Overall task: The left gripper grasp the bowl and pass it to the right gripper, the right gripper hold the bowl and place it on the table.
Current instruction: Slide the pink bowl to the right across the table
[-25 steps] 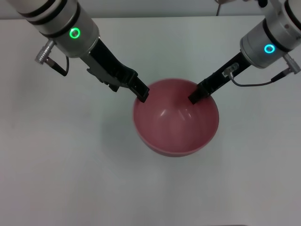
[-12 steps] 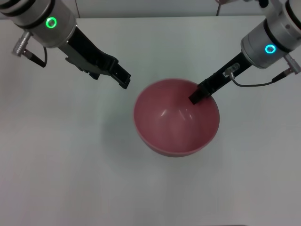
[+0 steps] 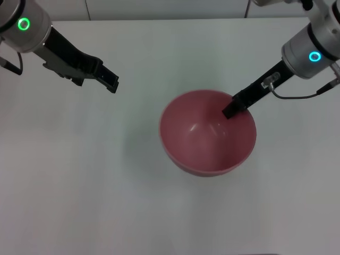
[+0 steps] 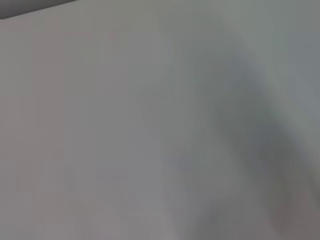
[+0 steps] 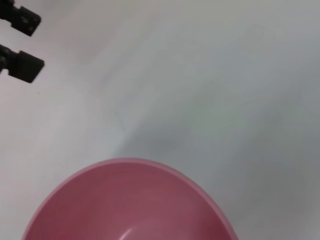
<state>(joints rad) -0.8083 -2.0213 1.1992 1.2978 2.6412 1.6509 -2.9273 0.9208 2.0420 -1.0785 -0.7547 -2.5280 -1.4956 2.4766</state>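
Left gripper (image 3: 110,81): up at the far left, well apart from the bowl (image 3: 208,139), fingers released with a clear gap between the tips, holding nothing. Leave it parked there.

Bowl sits centre-right above the table (image 3: 79,186), upright, seemingly carried by one point on its far rim.

Right gripper (image 3: 230,110): fingers clenched on that rim, one inside the wall. Judgement: handover done, placement pending. Lower straight and slowly; a one-sided rim grip may let the bowl tilt. Release only once the base rests flat
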